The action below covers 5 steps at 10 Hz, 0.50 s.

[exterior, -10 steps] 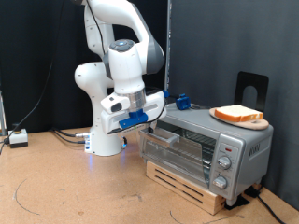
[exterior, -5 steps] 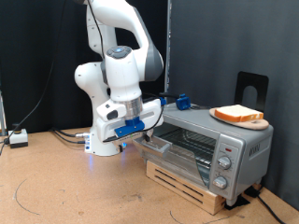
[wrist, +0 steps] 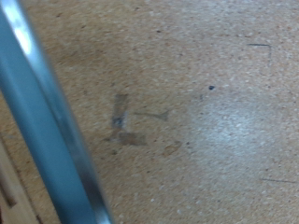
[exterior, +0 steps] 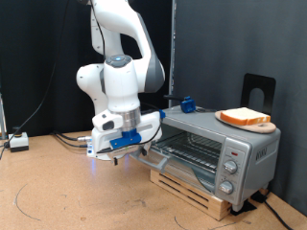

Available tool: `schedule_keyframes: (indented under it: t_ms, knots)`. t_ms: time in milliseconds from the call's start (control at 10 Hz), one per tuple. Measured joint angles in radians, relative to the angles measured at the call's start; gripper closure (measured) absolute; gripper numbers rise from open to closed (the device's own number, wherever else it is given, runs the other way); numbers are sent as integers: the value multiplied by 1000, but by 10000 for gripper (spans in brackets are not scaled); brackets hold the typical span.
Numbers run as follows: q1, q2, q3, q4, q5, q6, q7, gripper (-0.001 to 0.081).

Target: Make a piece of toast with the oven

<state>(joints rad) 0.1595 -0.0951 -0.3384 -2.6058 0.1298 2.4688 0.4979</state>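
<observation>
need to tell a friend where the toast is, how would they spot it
Find the silver oven on a wooden pallet at the exterior view's right, its door pulled down. On its roof, towards the right end, lies a round wooden board, and the toast sits on that. It is the only pale square slice with a brown crust.

White glossy Franka arm, fat rounded joint housings with grey seams, white hand (exterior: 128,146) carrying blue clip-on parts, blue light glowing at the base.
</observation>
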Motion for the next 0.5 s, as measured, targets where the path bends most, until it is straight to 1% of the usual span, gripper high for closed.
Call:
schedule_keyframes:
  t_ms: [100,200,400,500]
  knots:
    - [-3,32,-3,13,24,15,-1,-3]
    - [-4,67,-3,32,68,25,-7,-3]
    - [-4,145,-1,86,169,26,-25,-3]
    - [-4,186,0,115,204,19,-26,-3]
